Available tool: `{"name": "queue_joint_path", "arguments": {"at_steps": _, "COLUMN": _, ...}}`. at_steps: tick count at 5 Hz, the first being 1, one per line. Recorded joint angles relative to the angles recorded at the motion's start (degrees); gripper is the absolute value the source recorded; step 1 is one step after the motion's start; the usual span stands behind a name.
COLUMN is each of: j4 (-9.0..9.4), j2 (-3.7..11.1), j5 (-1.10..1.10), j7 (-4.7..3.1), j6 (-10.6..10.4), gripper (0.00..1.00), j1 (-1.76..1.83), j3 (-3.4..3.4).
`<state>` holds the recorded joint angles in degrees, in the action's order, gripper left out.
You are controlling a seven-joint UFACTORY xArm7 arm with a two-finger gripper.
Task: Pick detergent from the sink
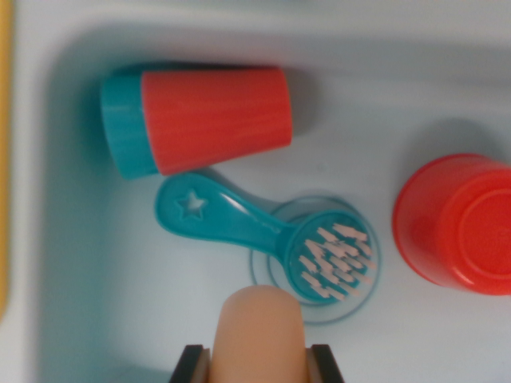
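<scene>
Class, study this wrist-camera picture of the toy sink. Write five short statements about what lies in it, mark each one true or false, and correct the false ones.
1. The red ribbed plastic bottle with a teal cap stands upright. False: it lies on its side, cap toward the wrist view's left.
2. The teal plastic brush with a star on its handle rests with its bristled head over the round drain ring. True.
3. The red plastic cup sits at the wrist view's right. True.
4. The brush's bristles are black. False: they are pale, whitish.
5. The beige rounded object held at the gripper touches the red cup. False: they are well apart.
</scene>
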<state>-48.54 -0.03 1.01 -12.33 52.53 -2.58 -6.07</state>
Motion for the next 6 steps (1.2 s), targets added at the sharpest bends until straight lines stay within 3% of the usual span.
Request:
{"name": "queue_joint_path", "arguments": {"at_steps": 1, "j4": -1.47, "j2": -0.71, "j5": -0.09, "j7": 0.09, "j6": 2.2, "gripper": 1.00, "j1": 0.01, "j3": 0.02}}
{"name": "queue_joint_path", "arguments": {"at_steps": 2, "j4": -1.47, "j2": -0.71, "j5": -0.09, "j7": 0.09, "j6": 2.2, "gripper": 1.00, "j1": 0.01, "j3": 0.02}}
{"name": "queue_joint_path", "arguments": {"at_steps": 3, "j4": -3.19, "j2": -1.55, "j5": -0.20, "j7": 0.21, "j6": 4.7, "gripper": 1.00, "j1": 0.03, "j3": 0.04}}
{"name": "queue_joint_path", "arguments": {"at_steps": 4, "j4": -3.19, "j2": -1.55, "j5": -0.20, "j7": 0.21, "j6": 4.7, "gripper": 1.00, "j1": 0.03, "j3": 0.04}}
{"name": "queue_joint_path", "arguments": {"at_steps": 6, "j4": -6.70, "j2": -3.25, "j5": -0.41, "j7": 0.43, "j6": 9.9, "gripper": 1.00, "j1": 0.06, "j3": 0.08}}
